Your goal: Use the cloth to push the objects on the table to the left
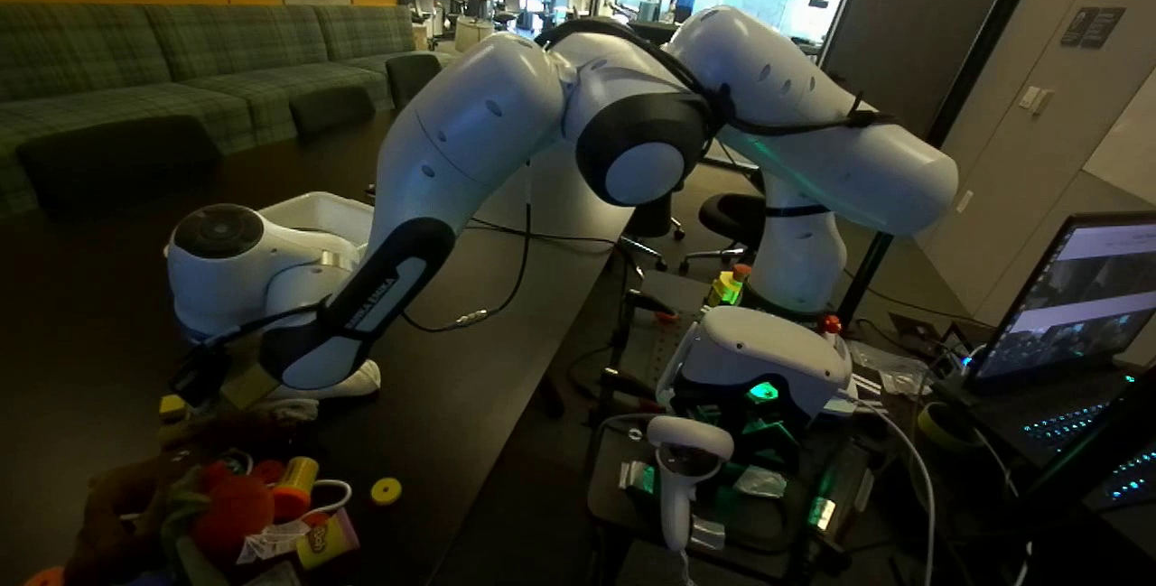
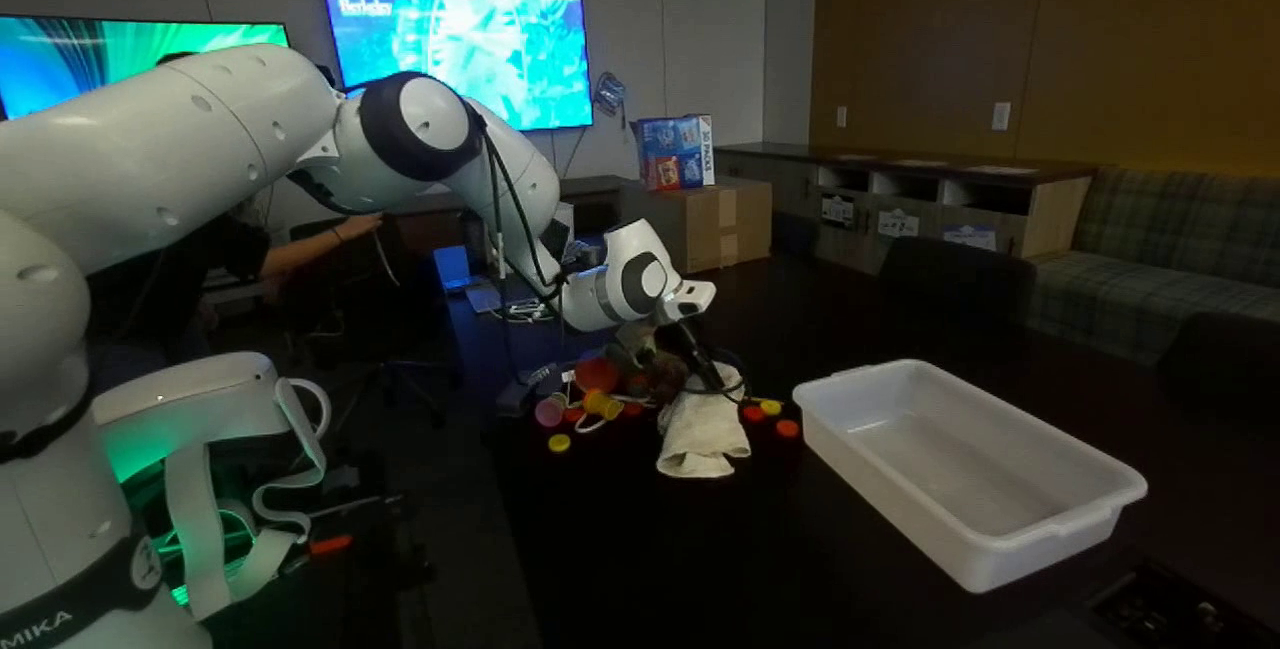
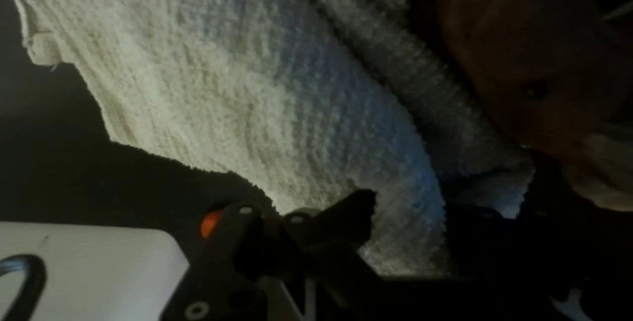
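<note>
The cloth (image 2: 703, 429) sits just below mid-frame in an exterior view, its upper end pinched in the gripper (image 2: 714, 377), jaws partly open — most of the small objects (image 2: 602, 404) bunched just left of it on the dark table (image 2: 640, 549). "Berkeley" up top on the screen (image 2: 455, 59), "PACKS" on the box (image 2: 675, 151), "MIKA" lower left — and the arm (image 2: 240, 119) arches from the left, wrist angled down.
</note>
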`<state>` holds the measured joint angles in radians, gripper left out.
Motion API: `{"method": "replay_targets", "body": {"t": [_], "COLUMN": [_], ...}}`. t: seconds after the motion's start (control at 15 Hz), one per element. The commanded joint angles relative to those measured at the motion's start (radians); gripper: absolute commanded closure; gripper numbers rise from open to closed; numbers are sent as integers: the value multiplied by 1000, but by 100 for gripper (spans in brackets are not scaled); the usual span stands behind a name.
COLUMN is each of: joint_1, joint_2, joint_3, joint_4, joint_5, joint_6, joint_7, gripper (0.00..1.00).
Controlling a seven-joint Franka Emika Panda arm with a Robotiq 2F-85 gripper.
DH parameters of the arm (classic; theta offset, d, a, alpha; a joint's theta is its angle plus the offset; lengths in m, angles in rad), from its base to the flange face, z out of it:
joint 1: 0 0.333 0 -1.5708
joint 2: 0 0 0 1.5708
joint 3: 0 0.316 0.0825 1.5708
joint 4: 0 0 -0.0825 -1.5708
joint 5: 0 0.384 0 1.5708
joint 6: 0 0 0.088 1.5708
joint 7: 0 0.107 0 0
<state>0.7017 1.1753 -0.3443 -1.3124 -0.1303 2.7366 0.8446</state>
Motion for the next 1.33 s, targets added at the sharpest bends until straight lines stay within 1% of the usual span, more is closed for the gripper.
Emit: {"method": "replay_targets", "body": {"t": [0.0,0.2,0.47,0.53,0.67,0.8,0.87,1.13,1.27], "joint_1": [36,62,75,53,14,-40,-78,-242,-321], "joint_2": [-81,-210,-356,-399,-478,-513,-526,-520,-477], "joint_3": [-14,-47,-103,-92,-83,-67,-51,28,62], "joint_4": [-37,-131,-203,-214,-240,-224,-204,-111,-34], "joint_5": [-9,-15,-15,-47,-59,-70,-73,-62,-52], "joint_6": [-1,24,34,28,19,11,3,-23,-45], "joint_7": [1,1,0,14,-13,-30,-53,-156,-203], "gripper": [93,93,93,93,93,93,93,93,93]}}
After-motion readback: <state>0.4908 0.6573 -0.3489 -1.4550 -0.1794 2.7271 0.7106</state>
